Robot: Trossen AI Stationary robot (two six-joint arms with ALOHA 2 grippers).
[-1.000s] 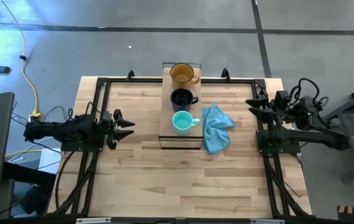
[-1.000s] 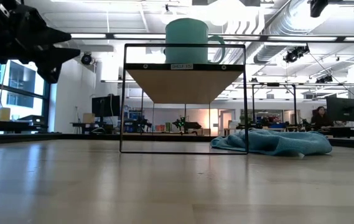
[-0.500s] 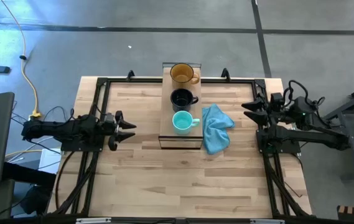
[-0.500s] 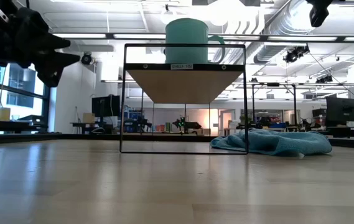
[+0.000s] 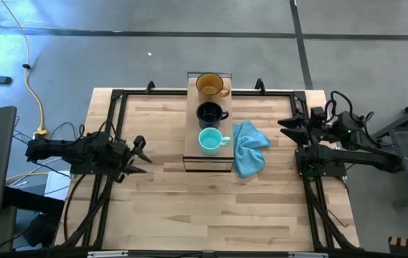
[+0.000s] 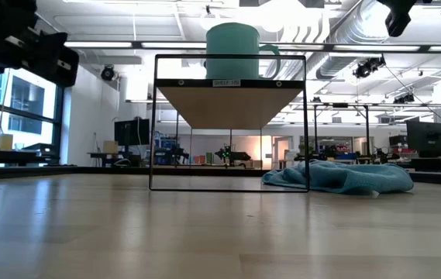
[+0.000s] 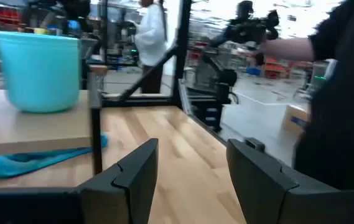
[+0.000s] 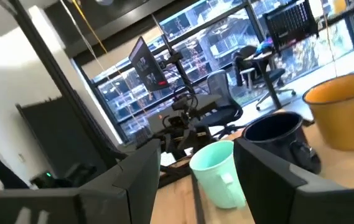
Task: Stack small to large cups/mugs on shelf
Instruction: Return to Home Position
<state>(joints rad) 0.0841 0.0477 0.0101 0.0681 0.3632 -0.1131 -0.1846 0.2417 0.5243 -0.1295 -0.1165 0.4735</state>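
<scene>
A: Mugs sorted? I see teal mug [image 5: 209,140], black mug [image 5: 209,113], amber mug [image 5: 209,84] in a row on shelf [image 5: 207,162].
B: Yep imo. Both left gripper [image 5: 139,155] + right gripper [image 5: 287,126] spread, empty, well clear. Nxt: park arms at home.

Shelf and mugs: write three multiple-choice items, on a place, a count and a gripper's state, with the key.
1. The teal mug stands on the shelf: A at its middle; B at its far end; C at the end beside the blue cloth.
2. Mugs on the shelf: A two; B three; C four.
3. The left gripper is: A shut on a mug; B open and empty; C shut on the cloth.
Key: 1 C, the high view shows it next to the cloth. 2 B, teal mug, black mug and amber mug in a row. 3 B, its wrist view shows the fingers apart, nothing between.
</scene>
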